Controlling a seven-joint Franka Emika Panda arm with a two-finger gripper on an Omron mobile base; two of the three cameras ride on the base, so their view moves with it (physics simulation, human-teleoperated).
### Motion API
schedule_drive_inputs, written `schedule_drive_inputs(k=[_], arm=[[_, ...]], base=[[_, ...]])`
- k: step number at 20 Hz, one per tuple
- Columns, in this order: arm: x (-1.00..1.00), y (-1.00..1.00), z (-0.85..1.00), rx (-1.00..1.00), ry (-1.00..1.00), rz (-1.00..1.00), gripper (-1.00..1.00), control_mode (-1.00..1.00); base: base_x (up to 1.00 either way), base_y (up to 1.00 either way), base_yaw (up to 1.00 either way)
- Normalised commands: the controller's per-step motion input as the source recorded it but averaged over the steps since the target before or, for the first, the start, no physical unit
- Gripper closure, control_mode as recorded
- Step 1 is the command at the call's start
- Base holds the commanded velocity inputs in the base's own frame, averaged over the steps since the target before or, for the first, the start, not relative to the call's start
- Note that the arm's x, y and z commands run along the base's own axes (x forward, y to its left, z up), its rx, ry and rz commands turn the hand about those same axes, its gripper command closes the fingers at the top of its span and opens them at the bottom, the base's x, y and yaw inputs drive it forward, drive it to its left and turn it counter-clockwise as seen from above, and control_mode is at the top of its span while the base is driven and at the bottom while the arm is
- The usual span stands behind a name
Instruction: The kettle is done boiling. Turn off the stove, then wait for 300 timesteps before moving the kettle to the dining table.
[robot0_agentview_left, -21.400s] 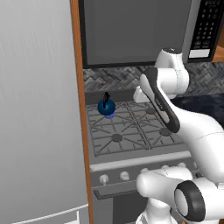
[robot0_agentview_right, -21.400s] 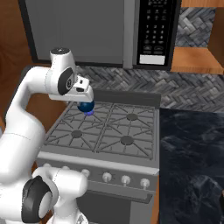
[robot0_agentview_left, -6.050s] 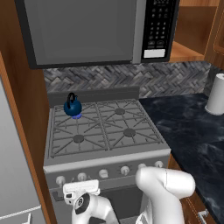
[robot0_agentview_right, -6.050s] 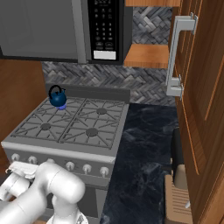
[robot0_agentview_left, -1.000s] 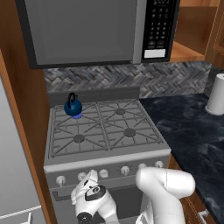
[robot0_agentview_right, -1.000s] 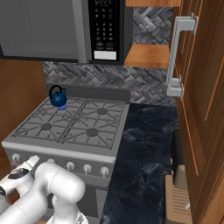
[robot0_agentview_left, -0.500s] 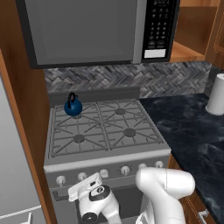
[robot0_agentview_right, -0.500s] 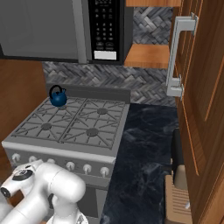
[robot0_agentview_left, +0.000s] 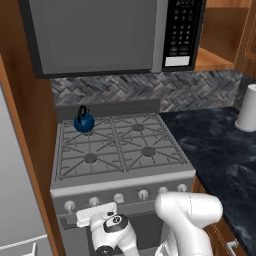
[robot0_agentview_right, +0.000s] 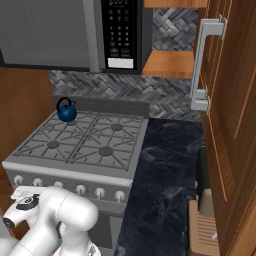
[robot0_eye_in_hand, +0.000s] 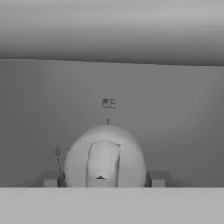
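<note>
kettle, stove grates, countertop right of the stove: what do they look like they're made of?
Kettle: glossy dark-blue body, likely enamelled or painted metal, going by its sheen; black handle, possibly plastic.
Stove grates: matte grey bars over the burners, likely cast metal; the stove front is flat grey, metal-looking.
Countertop: black-blue with pale veining and soft reflections, so polished stone or a stone-look surface.

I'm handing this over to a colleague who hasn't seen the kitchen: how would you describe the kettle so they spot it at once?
Find the grey gas stove under the microwave, with grey grates and pale knobs along its front. On its back left burner, by the wooden side panel, sits the kettle: small, round, glossy dark blue, with a black arched handle. It is the only item on the grates, unlike the white cylinder on the right counter.
</note>
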Motion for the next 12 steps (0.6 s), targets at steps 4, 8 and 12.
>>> schedule_drive_inputs(k=[4,8,12], arm=[[0.00,0.00,-0.23,0.38,-0.01,-0.16,1.00,-1.00],[0.00,0.00,-0.28,0.31,0.00,-0.13,1.00,-1.00],[0.00,0.00,-0.18,0.20,0.00,-0.10,-1.00,-1.00]], base=[[0.00,0.00,0.00],[0.00,0.00,0.00],[0.00,0.00,0.00]])
